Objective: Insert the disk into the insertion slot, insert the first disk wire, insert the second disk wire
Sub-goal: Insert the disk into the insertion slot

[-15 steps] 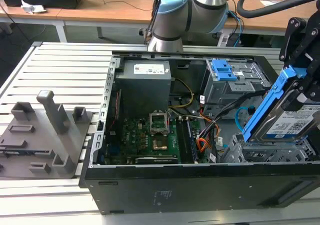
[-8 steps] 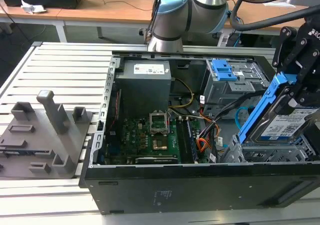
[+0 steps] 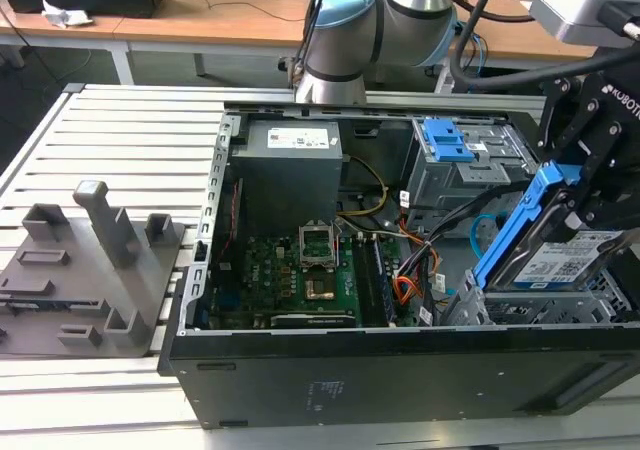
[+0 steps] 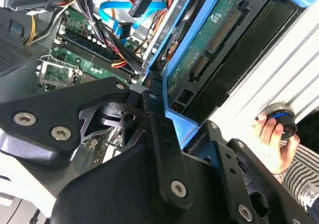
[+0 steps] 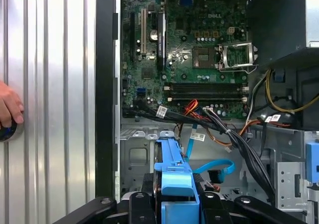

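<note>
My gripper (image 3: 578,202) is shut on the disk (image 3: 548,245), a silver drive with a white label in a bright blue carrier. The disk hangs tilted, one end low, over the insertion slot (image 3: 560,312), the light-grey perforated cage at the case's front corner on the exterior view's right. In the first wrist view the blue carrier (image 5: 174,171) sits between the black fingers (image 5: 137,204), above the grey bay (image 5: 135,154). The second wrist view shows the disk's green underside (image 4: 214,40). The second disk wire (image 5: 215,168), a light-blue loop, lies loose beside the bay. I cannot tell the first disk wire apart in the cable bundle.
The open black case (image 3: 400,370) holds a motherboard (image 3: 290,270), a power supply (image 3: 290,165) and a taller grey cage with a blue latch (image 3: 445,140). Orange, yellow and black wires (image 5: 219,127) cross near the bay. A person's hand (image 5: 7,109) rests on the ribbed table. A grey fixture (image 3: 95,270) stands at the exterior view's left.
</note>
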Robot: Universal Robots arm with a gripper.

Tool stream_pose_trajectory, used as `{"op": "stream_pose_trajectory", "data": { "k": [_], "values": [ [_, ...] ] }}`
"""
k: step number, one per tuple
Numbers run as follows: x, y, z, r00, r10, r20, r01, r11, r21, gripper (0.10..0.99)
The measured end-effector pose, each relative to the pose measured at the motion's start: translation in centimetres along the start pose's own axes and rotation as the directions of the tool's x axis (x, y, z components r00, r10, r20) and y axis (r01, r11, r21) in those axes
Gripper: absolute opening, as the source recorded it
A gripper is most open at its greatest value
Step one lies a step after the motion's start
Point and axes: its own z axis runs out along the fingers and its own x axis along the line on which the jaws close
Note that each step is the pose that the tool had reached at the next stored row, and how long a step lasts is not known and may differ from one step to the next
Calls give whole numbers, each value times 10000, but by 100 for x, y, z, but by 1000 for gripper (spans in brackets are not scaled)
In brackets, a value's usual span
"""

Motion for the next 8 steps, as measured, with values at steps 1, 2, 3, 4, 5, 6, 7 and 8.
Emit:
{"op": "stream_pose_trajectory", "data": {
  "k": [1, 2, 3, 4, 5, 6, 7, 8],
  "values": [
    [0, -2, 41, 10000, 0, -2, 0, 10000, 0, 369],
    [0, -3, 62, 10000, 0, -1, 0, 10000, 1, 369],
    [0, -3, 83, 10000, 0, 0, 0, 10000, 1, 369],
    [0, -4, 95, 10000, 0, -1, 0, 10000, 1, 369],
    [0, -4, 104, 10000, 0, 0, 0, 10000, 1, 369],
    [0, -5, 112, 10000, 0, 1, 0, 10000, 0, 369],
    [0, -5, 124, 10000, 0, -1, 0, 10000, 1, 369],
    [1, -5, 139, 10000, 0, -1, 0, 10000, 1, 369]
  ]
}}
